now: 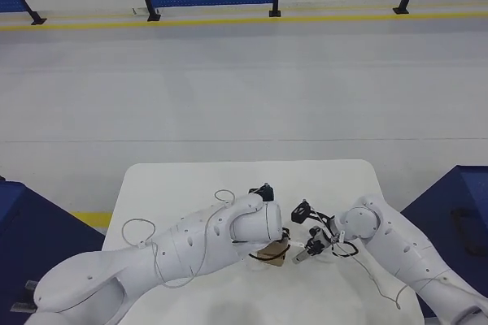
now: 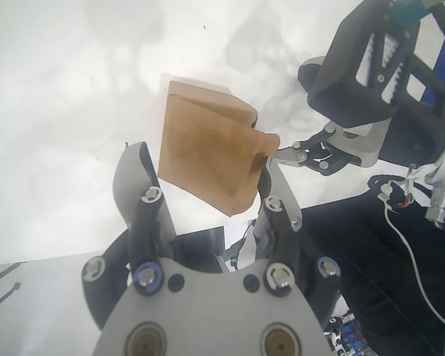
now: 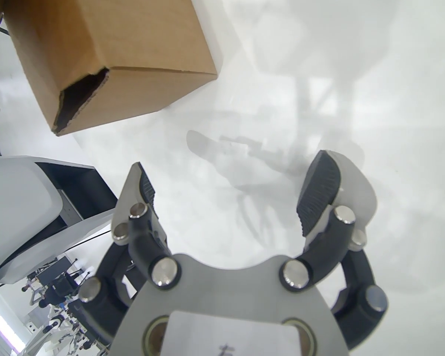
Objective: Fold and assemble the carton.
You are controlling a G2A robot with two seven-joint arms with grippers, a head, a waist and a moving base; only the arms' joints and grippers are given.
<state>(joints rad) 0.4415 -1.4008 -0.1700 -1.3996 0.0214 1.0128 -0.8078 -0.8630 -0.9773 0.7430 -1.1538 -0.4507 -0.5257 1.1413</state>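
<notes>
The left gripper (image 2: pixel 202 159) is part open around a small brown cardboard carton (image 2: pixel 204 120), which sits unclamped between its two fingers over the white table (image 1: pixel 171 187), near the table's middle. One corner seam of the carton gapes open. Just right of the carton, the right gripper (image 3: pixel 231 166) hangs with its jaws spread wide and empty, one fingertip close by the carton's bent flap.

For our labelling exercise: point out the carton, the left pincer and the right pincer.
carton (image 3: pixel 107 23): right wrist view, on its broad side face.
left pincer (image 2: pixel 204 157): left wrist view, midway between its fingertips.
right pincer (image 3: pixel 231 166): right wrist view, midway between its fingertips.
</notes>
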